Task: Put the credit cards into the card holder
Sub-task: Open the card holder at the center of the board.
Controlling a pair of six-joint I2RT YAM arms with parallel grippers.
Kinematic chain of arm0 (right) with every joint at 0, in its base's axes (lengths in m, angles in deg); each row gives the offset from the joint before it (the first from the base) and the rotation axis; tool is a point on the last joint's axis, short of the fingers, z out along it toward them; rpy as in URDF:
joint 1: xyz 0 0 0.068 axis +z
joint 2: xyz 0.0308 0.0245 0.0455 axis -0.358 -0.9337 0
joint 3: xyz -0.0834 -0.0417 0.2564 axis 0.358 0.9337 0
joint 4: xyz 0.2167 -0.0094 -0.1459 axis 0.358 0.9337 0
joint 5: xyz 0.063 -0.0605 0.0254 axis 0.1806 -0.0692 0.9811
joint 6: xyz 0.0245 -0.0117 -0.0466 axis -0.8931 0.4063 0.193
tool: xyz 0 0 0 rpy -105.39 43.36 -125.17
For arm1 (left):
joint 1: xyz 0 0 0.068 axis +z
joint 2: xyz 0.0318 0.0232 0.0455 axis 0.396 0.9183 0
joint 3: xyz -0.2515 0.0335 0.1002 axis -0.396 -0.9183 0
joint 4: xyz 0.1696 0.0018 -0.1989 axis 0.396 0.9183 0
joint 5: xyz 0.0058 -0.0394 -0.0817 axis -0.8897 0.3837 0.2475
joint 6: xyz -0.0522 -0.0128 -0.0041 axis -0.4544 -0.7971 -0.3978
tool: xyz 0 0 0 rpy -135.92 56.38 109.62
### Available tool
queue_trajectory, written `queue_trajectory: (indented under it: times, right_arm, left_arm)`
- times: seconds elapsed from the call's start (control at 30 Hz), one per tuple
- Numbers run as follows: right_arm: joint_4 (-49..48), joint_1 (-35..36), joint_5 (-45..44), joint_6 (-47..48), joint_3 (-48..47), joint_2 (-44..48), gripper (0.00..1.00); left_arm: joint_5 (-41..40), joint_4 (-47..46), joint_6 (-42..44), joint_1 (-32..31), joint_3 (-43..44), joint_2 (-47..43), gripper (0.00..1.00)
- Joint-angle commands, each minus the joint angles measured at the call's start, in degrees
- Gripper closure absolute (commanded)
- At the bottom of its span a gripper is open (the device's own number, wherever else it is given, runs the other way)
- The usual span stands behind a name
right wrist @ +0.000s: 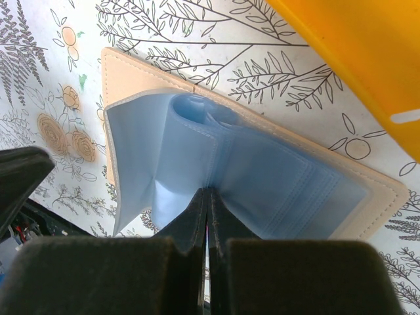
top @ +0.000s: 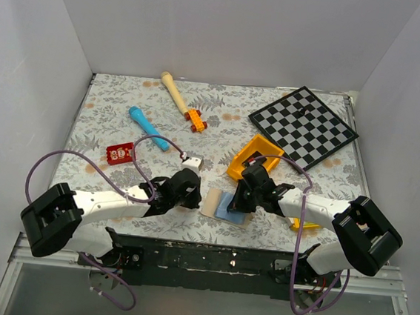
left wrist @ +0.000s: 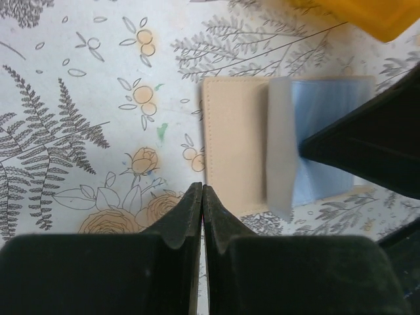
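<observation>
Card holder open between two shut grippers; card out to the left

My left gripper (left wrist: pixel 202 197), pinched shut and empty, sits just left of the card holder (left wrist: pixel 233 154). My right gripper (right wrist: pixel 207 200), also shut, touches its blue lining. The red credit card (top: pixel 119 152) lies flat on the floral cloth (top: pixel 102 117), farther left, long axis roughly left-right, nearer my left arm, with a blue stick (top: pixel 149 128) nearby.

One red card (top: pixel 120 152), one card holder (top: pixel 217 203)

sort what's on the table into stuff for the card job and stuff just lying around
For the job: red credit card, card holder.
Lying about: chessboard, yellow bin, blue marker, wooden peg, orange toy car.
</observation>
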Motion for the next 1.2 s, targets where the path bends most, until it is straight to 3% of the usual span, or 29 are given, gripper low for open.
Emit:
queue_trajectory:
  times: [0.0, 0.27, 0.63, 1.17]
  right_arm:
    - [2.08, 0.39, -2.10, 0.19, 2.16, -2.57, 0.99]
    - [2.16, 0.39, -2.46, 0.01, 2.16, -2.49, 0.99]
    - [2.34, 0.47, -2.10, -0.25, 1.89, -2.66, 0.99]
    - [2.78, 0.39, -2.28, -0.43, 2.16, -2.22, 0.99]
  left_arm:
    - [0.21, -0.18, 1.46, -2.11, 4.14, -4.79, 1.00]
    - [2.22, -3.95, 2.08, -7.92, 8.10, -2.52, 1.00]
    - [4.34, -10.19, 0.41, -8.54, 7.49, 7.50, 1.00]
    - [3.19, -11.16, -0.12, -8.54, 6.96, 14.97, 1.00]
